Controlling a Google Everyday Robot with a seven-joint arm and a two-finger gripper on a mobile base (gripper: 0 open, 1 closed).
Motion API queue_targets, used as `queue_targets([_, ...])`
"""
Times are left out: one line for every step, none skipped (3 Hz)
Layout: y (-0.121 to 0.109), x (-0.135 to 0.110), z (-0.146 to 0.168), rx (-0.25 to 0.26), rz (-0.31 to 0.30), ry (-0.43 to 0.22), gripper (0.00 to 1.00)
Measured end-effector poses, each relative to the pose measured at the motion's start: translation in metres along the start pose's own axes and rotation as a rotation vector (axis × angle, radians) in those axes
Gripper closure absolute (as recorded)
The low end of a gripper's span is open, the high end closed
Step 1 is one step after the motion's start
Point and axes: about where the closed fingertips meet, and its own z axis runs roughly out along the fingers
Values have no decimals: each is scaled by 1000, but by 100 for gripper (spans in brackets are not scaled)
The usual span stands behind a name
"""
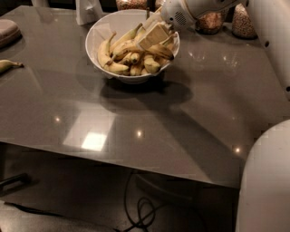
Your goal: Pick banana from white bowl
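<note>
The white bowl [96, 35] stands on the grey table at the back middle and holds several yellow bananas. A long curved banana [136, 48] with a dark end lies across the middle of the pile. Shorter bananas lie around and under it. My gripper [153, 36] reaches down from the upper right into the right half of the bowl. It sits on top of the pile, right over the long banana. Its wrist [179, 16] hangs over the bowl's far right rim.
A loose banana [8, 65] lies at the table's left edge, with a grey pad [7, 31] behind it. Jars [210, 21] and a white object [88, 10] stand along the back. My white body [267, 181] fills the lower right. Cables [145, 213] lie under the table.
</note>
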Motion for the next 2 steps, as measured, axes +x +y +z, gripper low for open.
queue_targets([-5, 6, 13, -20, 3, 17, 40])
queue_targets([-9, 18, 25, -33, 14, 45, 45])
